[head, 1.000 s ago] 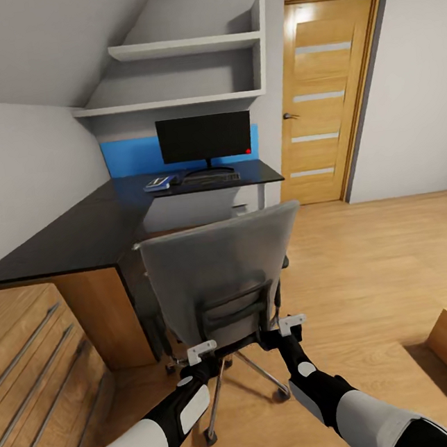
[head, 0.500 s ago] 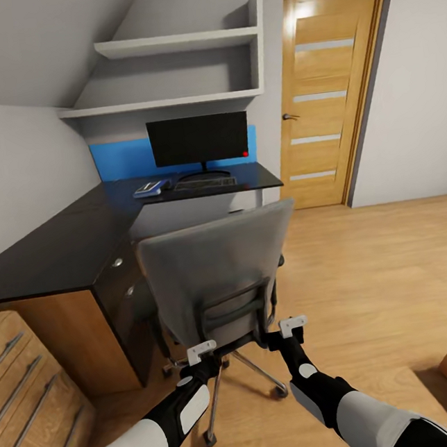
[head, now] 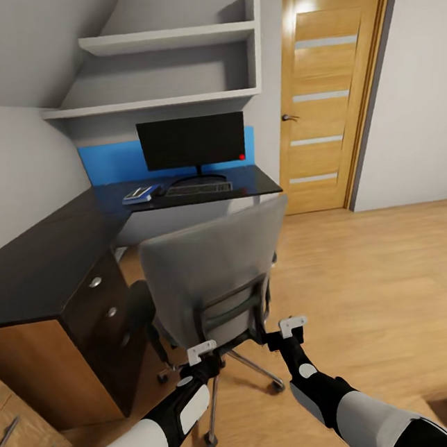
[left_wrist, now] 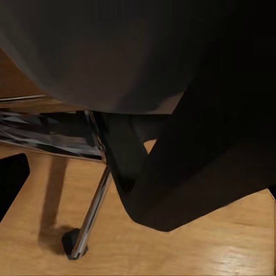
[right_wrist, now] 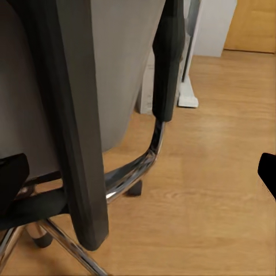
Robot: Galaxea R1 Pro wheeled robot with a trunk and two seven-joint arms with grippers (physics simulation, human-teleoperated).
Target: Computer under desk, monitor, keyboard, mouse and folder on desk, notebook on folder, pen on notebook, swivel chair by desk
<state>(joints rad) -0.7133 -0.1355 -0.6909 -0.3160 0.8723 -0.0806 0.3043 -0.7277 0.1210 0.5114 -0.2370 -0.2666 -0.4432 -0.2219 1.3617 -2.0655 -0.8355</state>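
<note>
Pushing swivel chair [head: 216,280] toward tabletop [head: 39,263].
Both claws behind its backrest, grip state unclear; best pushed evenly, straight, slowly.

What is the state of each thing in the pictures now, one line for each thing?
swivel chair: upright on the floor, its back toward the robot, beside the desk.
monitor: upright on the desk, screen dark.
keyboard: flat, in front of the monitor.
folder: flat on the desk, left of the keyboard.
door: shut.
desk drawers: shut.
left gripper: at the chair's back.
right gripper: at the chair's back.
</note>
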